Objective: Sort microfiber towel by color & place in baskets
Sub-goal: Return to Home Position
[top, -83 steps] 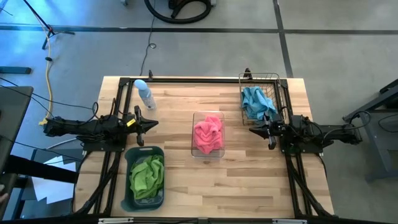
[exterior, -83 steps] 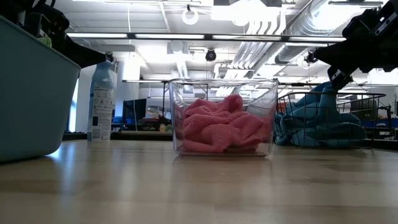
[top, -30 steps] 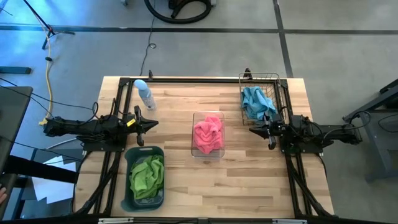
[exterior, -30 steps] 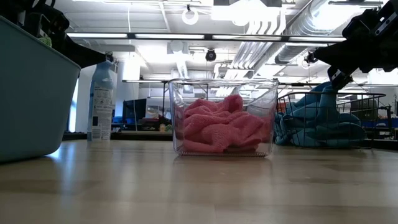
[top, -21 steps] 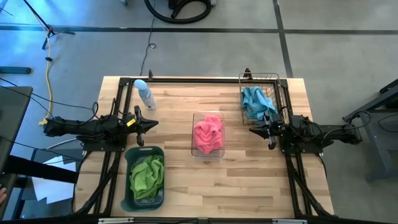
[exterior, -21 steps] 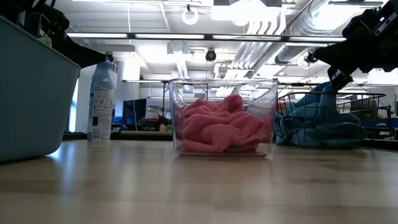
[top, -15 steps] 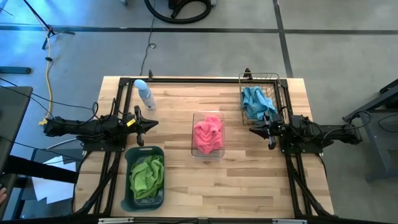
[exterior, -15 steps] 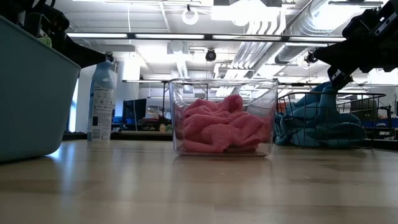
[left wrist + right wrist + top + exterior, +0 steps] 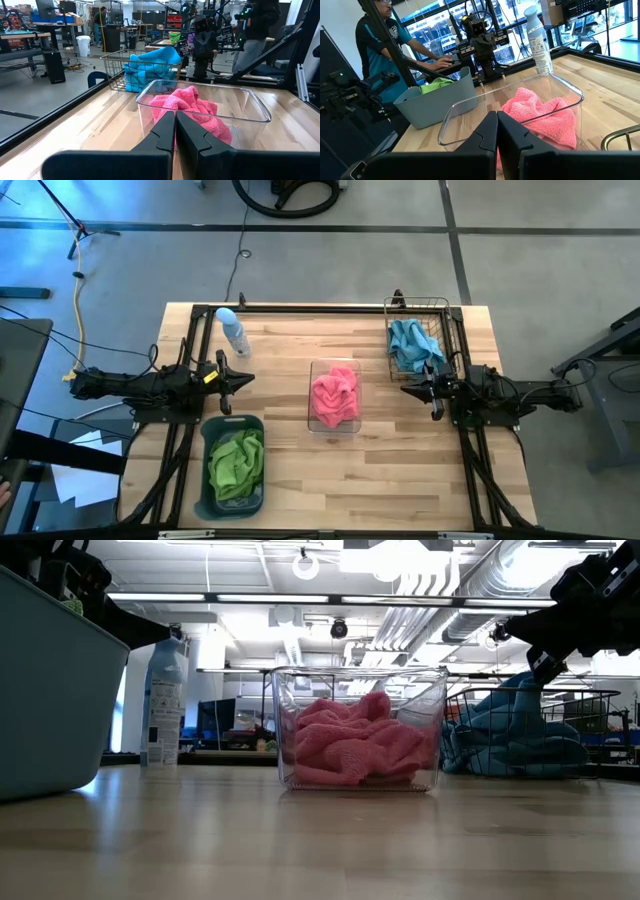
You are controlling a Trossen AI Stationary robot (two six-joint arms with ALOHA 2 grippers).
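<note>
The left gripper (image 9: pixel 244 378) is hovering over the table's left side between the bottle (image 9: pixel 232 332) and the tub (image 9: pixel 206 472), fingers pressed together on nothing. The right gripper (image 9: pixel 408 389) is hanging just beside the wire basket (image 9: pixel 446 314), likewise pinched together and empty. Pink towels (image 9: pixel 334 397) are lying in the central clear bin (image 9: pixel 311 420), green towels (image 9: pixel 236 460) in the tub, blue towels (image 9: pixel 410 343) in the basket.

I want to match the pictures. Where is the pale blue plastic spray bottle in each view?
High view: the pale blue plastic spray bottle stands at the upper left of the table.
Low view: left of the clear plastic rectangular bin.
Left wrist view: not in it.
Right wrist view: beyond that bin.
Shared landmark: that bin with hot pink cloths.
</note>
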